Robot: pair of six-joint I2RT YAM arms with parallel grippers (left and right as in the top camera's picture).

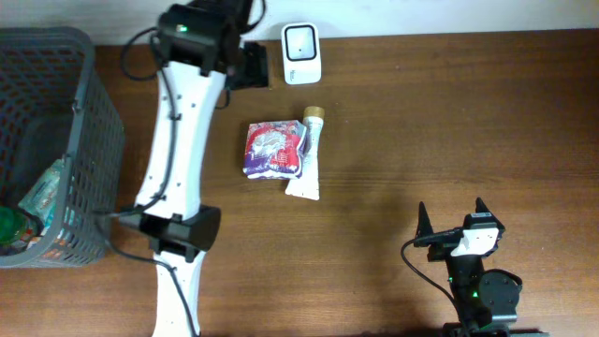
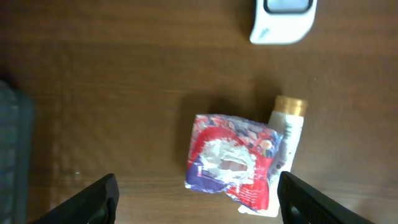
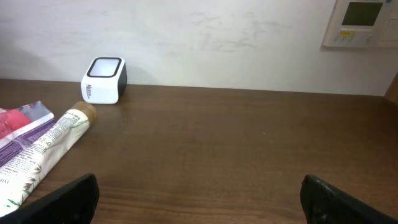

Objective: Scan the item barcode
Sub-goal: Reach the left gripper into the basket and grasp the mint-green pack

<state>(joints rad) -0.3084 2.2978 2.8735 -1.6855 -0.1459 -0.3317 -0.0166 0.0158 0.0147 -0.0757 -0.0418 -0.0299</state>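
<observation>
Your left gripper (image 2: 196, 180) is spread wide and empty above the crinkled red-and-purple foil packet (image 1: 272, 150). That packet lies flat near the small white boxy scanner (image 1: 301, 41), on its robot-facing side, with a white gold-capped tube (image 1: 307, 154) touching it. Your right gripper (image 1: 450, 213) is also wide, holding nothing, well apart from the scanner.

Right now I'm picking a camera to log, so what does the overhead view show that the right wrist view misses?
Only overhead: the gray basket at the table's left with items inside, and the left arm. Only right wrist: a wall panel. Both: the pale wall behind the table, the white scanner, the gold-capped tube and the red and purple packet beside it.
</observation>
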